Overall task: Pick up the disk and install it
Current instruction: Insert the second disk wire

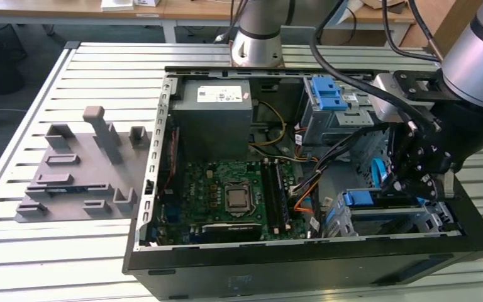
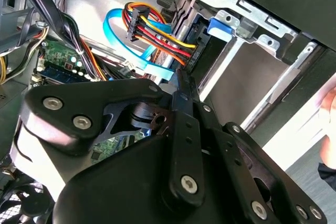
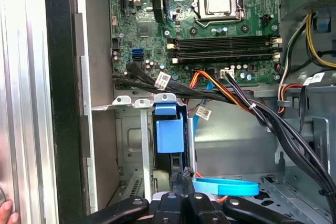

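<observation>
The disk [image 3: 170, 129] already sits edge-on in its bay at the near right corner of the open computer case [image 1: 309, 267]. The pincer [image 3: 185, 178] hovers clenched just above it, so insertion looks nearly finished.

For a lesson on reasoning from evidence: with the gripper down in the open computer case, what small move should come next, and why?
Probably a short push along the slot to seat the disk. Its blue carrier already stands between the rails of the drive cage, with the gripper right at its end; whether it is fully home is unclear.
</observation>
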Motion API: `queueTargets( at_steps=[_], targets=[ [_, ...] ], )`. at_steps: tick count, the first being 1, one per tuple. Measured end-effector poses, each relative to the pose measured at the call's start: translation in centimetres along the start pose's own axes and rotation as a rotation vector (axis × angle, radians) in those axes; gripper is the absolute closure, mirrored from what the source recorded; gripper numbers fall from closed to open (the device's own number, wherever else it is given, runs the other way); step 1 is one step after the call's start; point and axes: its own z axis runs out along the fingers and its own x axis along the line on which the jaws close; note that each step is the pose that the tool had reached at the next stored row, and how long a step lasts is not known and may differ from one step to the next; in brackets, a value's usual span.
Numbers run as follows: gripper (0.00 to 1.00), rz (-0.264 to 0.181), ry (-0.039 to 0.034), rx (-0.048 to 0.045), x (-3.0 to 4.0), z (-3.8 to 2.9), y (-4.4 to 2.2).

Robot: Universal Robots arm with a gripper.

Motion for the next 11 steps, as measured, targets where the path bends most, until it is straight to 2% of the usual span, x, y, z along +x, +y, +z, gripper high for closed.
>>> queueTargets(
  at_steps=[11],
  targets=[
    [0.89, 0.0, -0.0009, -0.0001, 0.01, -0.7, 0.0]
  ],
)
